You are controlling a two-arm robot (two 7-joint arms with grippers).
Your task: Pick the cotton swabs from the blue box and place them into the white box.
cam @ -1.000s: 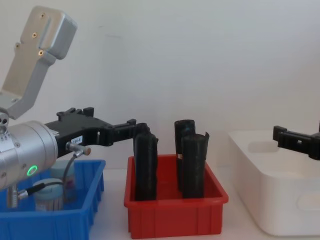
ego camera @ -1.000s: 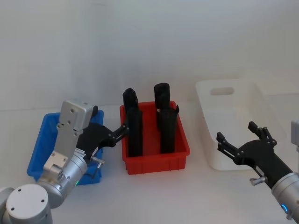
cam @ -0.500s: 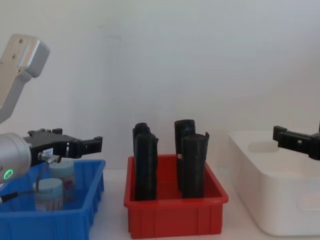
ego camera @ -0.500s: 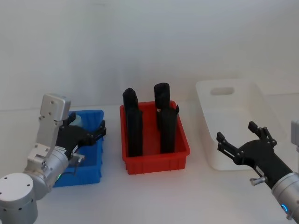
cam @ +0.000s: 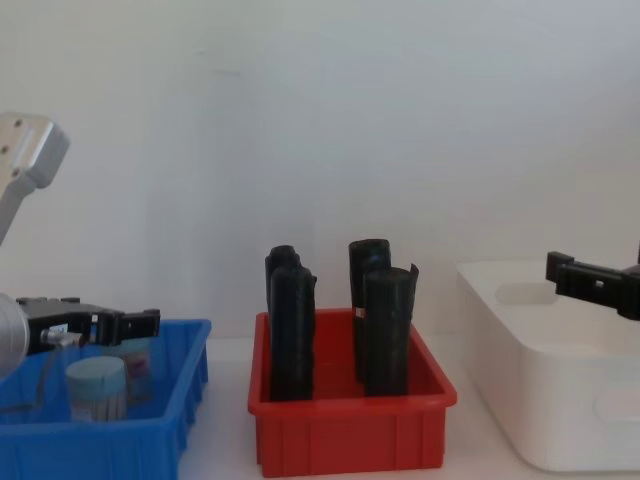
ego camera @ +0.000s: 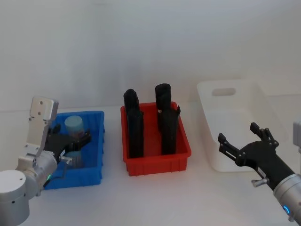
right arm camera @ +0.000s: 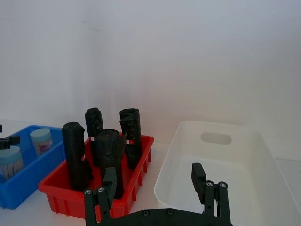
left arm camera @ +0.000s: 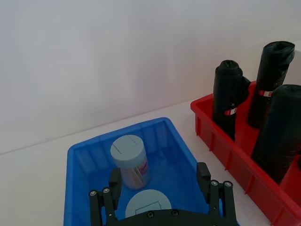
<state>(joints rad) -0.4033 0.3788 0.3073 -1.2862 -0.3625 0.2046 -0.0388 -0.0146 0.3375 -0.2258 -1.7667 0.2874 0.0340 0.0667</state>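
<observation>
Left claw (ego camera: 79,142): I have it spread wide and empty, hanging low over the blue box (ego camera: 95,141), fingertips above the lids.
Cotton swabs (left arm camera: 130,157): two jars, both standing in the blue box. The nearer jar (left arm camera: 148,205) sits right under the claw, its lid between the two fingers. The farther jar (ego camera: 74,125) stands just beyond the fingertips and touches neither finger.
In the way: just to the claw's right is a red bin (ego camera: 157,162), between the blue box and the white box (ego camera: 225,108). It holds four black rolled tubes (ego camera: 136,132), all upright. In the chest view their tops rise higher than my left claw.
Right claw (ego camera: 237,134): fingers wide apart, nothing held, hovering near the white box's front corner.
White box: just ahead of the right claw and well to the right of the left one.
Materials: the jars are clear cylinders with flat, round, pale blue lids and tan sticks packed inside. The blue box is glossy plastic, shallow, with a rimmed edge. The red bin looks much the same. The tubes are crinkled black film, and I see a red band on some. The white box is smooth plastic, taller, with rounded corners and an oval handle cutout.
</observation>
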